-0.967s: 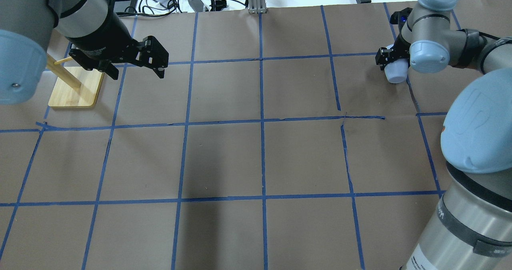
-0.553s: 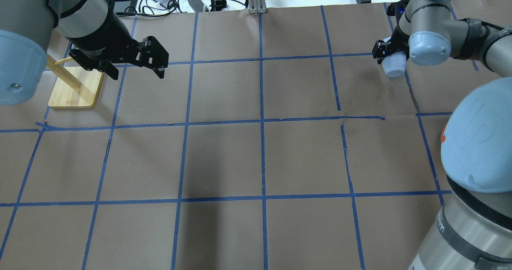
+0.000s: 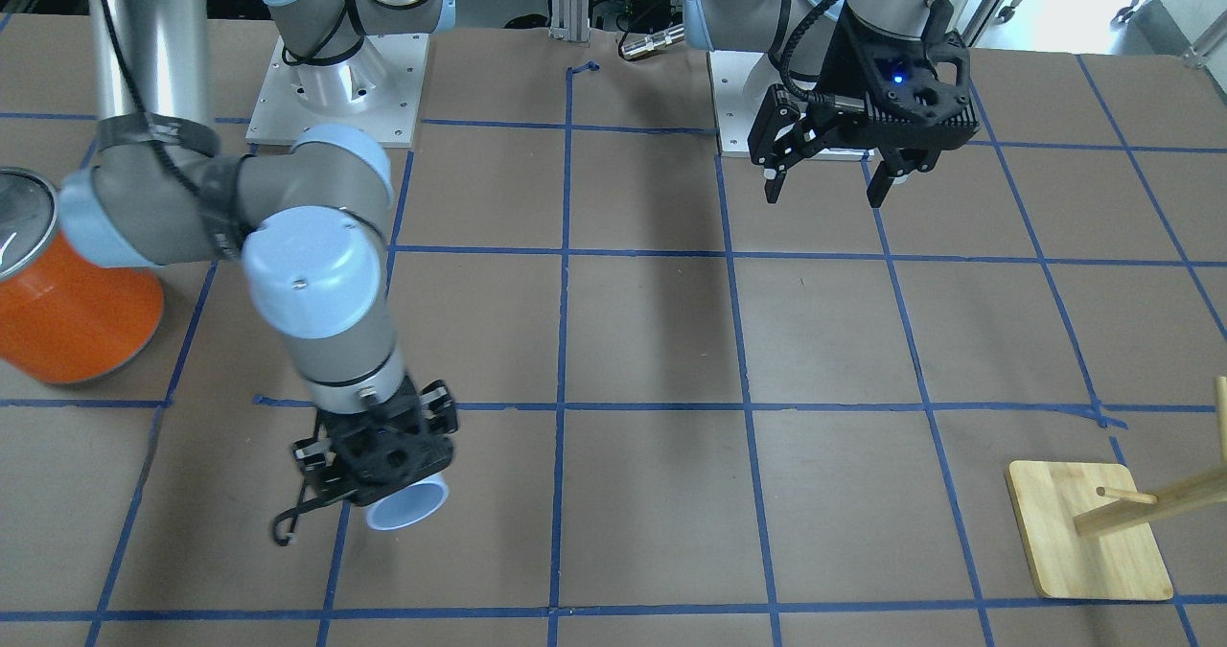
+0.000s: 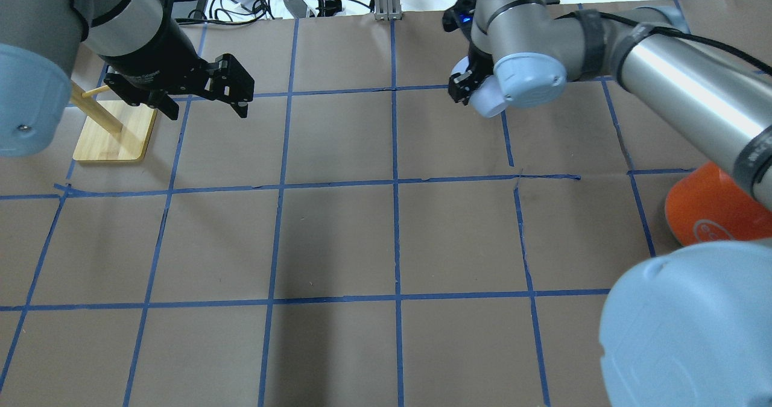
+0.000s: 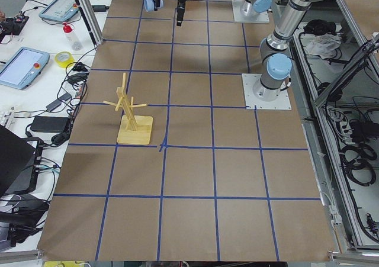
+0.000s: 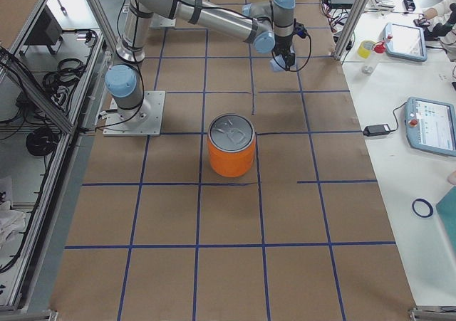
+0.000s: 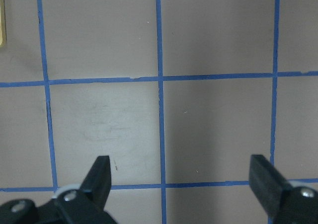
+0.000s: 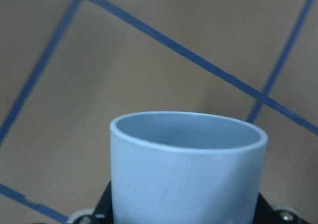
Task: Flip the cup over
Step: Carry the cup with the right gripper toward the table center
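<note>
The cup [image 3: 407, 510] is a small pale lavender-blue tumbler. My right gripper [image 3: 383, 465] is shut on it and holds it off the table, tilted on its side with the open mouth pointing away from the robot. The cup also shows in the overhead view [image 4: 485, 102], half hidden by the wrist, and fills the lower part of the right wrist view [image 8: 189, 169]. My left gripper [image 4: 237, 90] is open and empty, hovering above the paper near the wooden stand; the left wrist view shows its fingers [image 7: 99, 169] wide apart over bare table.
A large orange can [image 3: 67, 311] with a silver top stands on the robot's right side, also seen in the overhead view [image 4: 711, 214]. A wooden peg stand [image 4: 114, 132] sits at the far left. Cables and tape lie beyond the table's far edge [image 4: 289, 0].
My right arm has swung left along the far side of the table with the cup in its grip. The orange can has come into view. The left arm has not moved.
</note>
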`<action>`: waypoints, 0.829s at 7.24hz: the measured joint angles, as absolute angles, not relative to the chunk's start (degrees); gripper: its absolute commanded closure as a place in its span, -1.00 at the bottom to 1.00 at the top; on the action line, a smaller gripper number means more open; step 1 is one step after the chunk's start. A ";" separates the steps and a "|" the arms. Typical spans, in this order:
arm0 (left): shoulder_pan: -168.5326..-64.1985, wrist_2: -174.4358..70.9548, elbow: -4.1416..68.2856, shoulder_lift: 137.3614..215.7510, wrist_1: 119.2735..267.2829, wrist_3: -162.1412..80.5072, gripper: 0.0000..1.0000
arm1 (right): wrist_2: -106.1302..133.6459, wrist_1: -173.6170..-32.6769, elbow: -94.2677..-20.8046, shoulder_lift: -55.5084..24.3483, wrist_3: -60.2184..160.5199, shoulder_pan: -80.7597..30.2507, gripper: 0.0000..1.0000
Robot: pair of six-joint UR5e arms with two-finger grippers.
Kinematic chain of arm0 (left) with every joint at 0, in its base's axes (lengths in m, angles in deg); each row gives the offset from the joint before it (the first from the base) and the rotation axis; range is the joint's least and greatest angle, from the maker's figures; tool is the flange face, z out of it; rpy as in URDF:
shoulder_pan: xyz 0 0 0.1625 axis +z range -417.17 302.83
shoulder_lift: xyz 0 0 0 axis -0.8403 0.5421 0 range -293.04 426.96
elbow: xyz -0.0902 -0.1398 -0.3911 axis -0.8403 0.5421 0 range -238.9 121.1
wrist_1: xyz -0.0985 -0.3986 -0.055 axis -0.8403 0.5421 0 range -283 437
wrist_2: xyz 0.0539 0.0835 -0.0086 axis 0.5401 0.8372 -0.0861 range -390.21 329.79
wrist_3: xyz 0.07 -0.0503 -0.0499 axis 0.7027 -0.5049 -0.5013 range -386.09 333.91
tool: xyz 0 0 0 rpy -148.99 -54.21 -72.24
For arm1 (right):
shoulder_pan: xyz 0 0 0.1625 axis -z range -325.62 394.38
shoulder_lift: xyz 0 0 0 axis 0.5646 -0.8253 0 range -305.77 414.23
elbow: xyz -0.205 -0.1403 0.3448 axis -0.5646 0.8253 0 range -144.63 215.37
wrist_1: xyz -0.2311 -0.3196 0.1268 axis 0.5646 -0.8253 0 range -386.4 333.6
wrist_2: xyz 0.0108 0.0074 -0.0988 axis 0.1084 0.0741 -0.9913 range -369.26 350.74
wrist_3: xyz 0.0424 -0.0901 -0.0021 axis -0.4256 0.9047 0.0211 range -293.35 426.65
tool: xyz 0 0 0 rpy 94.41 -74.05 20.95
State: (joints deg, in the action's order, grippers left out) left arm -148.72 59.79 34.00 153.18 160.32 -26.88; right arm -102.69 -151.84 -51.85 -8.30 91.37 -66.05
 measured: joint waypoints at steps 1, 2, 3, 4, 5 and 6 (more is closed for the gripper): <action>-148.72 59.79 34.00 153.18 160.32 -26.88 -1.00 | -102.66 -154.42 -51.98 -7.72 96.97 -69.85 1.00; -148.70 59.79 34.00 153.18 160.32 -26.88 -1.00 | -102.62 -156.97 -52.11 -6.80 103.47 -72.72 1.00; -148.68 59.78 34.00 153.18 160.32 -26.88 -1.00 | -102.65 -158.32 -52.08 -5.60 108.07 -75.18 1.00; -148.67 59.74 34.00 153.18 160.32 -26.86 -1.00 | -102.56 -159.89 -51.96 -3.88 113.79 -77.12 1.00; -148.67 59.70 34.00 153.18 160.32 -26.82 -1.00 | -102.25 -162.15 -52.02 -2.17 120.97 -78.31 1.00; -148.67 59.70 34.00 153.18 160.32 -26.80 -1.00 | -101.95 -163.71 -52.14 -1.20 127.33 -79.20 1.00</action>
State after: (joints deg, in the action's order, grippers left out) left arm -148.67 59.70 34.00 153.18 160.32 -26.80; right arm -101.95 -163.71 -52.14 -1.20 127.33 -79.20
